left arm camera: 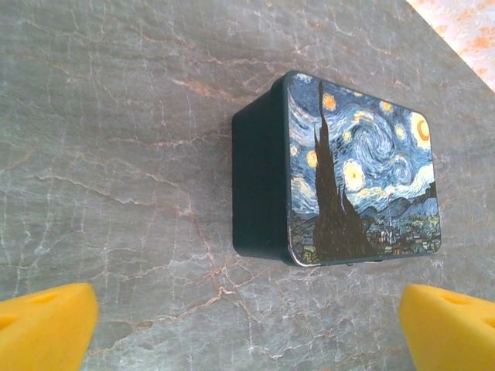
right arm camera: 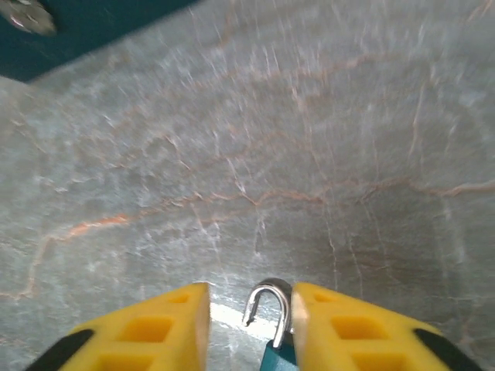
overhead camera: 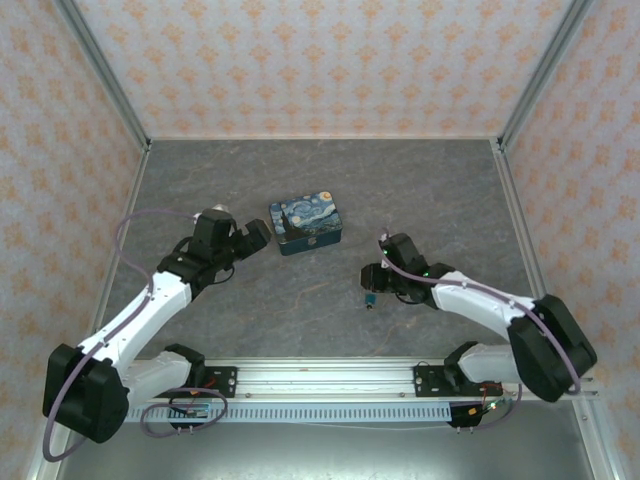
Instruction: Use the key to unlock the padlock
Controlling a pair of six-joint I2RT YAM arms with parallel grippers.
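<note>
on the grey marbled table [overhead camera: 420,190], a little right of the middle, the padlock [overhead camera: 369,298] sits at the tip of the right gripper [overhead camera: 372,284]. in the right wrist view the small teal body of the padlock [right arm camera: 274,359] stands between the two yellow fingers [right arm camera: 155,332], with its grey metal shackle [right arm camera: 271,301] curved and pointing forward over the table. the padlock lies against the right-hand finger, and a wide gap shows between it and the other finger, so the right gripper only stands around it.

the left gripper [overhead camera: 255,236] is just beside the left end of the dark-blue tin with a starry-night print [overhead camera: 306,224], not touching it. in the left wrist view its fingers [left arm camera: 46,325] are spread wide, with nothing between them, and the tin [left arm camera: 348,178] lies flat on the table further ahead. the tin and the padlock are well apart.
</note>
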